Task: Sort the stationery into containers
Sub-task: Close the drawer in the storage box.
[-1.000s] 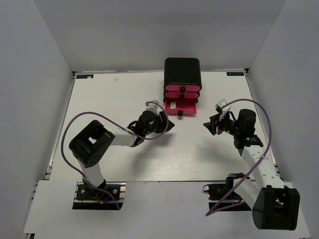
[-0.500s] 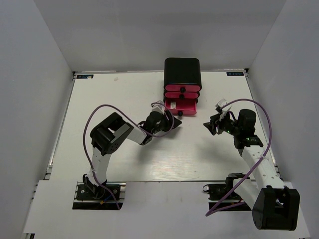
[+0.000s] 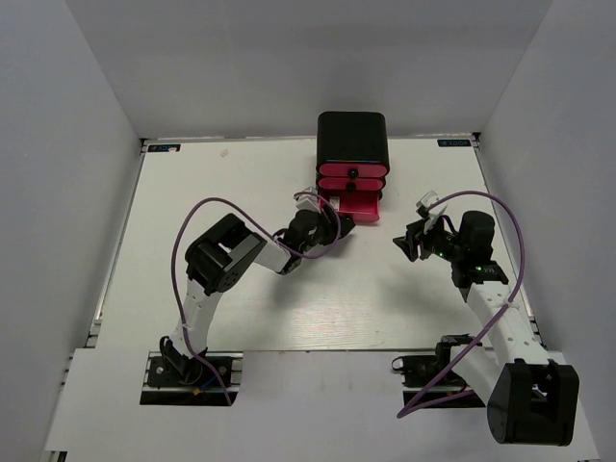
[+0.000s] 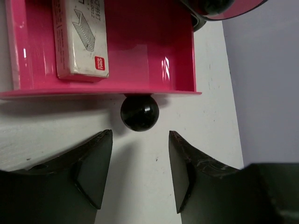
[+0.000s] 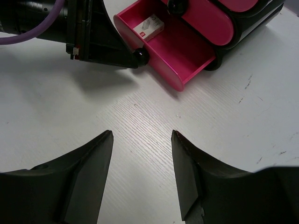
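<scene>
At the upper middle of the overhead view, the black rounded plastic cabinet (image 3: 352,140) stands on the white table (image 3: 212,192). Its lowest pink plastic drawer (image 3: 354,204) is pulled out, while the two pink drawers (image 3: 337,183) above it look closed. Inside the open drawer, at the upper left of the left wrist view, lies a small white cardboard box of staples (image 4: 78,39). It is the only piece of stationery that I can find in any view, and no loose pen or marker shows on the table. The left claw (image 4: 140,139) is released and holds nothing: its two fingers stand apart just below the black round knob (image 4: 139,113) of this drawer, one on each side, not touching it. The right claw (image 5: 141,135) is also released and empty, and it hangs over bare table at the middle right of the overhead view, near the cabinet but apart from it. I judge that the sorting itself is almost finished and that what is left is probably to push the open drawer shut. What the closed drawers contain is hidden.
</scene>
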### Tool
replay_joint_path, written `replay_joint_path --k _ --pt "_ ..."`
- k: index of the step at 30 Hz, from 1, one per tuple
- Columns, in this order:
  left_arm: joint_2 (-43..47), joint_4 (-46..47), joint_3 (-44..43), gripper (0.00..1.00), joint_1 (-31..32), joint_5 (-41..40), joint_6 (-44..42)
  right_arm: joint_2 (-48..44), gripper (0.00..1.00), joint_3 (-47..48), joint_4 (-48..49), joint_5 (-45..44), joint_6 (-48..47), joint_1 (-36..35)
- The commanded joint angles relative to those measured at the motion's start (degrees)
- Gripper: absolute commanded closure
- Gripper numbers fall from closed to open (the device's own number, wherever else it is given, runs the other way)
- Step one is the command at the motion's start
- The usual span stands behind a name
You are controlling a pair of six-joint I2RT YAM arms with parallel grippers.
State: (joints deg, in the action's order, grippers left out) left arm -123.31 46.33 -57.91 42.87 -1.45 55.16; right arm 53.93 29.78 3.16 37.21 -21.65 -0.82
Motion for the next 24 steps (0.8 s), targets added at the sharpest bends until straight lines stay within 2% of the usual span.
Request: replay_joint_path --k 1,6,13,24 --pt "-0.44 -0.18 -2.21 0.38 -0.25 -1.97 -0.49 -0.76 0.41 0.63 1.59 -0.39 -0.76 0.12" --pt "-0.44 -3.00 -5.10 0.41 -0.25 -3.99 -1.02 -0.67 0.41 0.72 1.32 -0.47 -0.94 0.20" --pt "-1.50 -4.31 -7.48 0.58 -0.25 -4.52 -2.07 -1.02 0.41 0.80 1.41 -0.47 -1.03 0.03" --pt "-2.03 -4.92 -11.78 0.62 -0.25 -4.52 -3.74 -1.64 0.41 0.81 1.59 -0.38 -0.85 0.03"
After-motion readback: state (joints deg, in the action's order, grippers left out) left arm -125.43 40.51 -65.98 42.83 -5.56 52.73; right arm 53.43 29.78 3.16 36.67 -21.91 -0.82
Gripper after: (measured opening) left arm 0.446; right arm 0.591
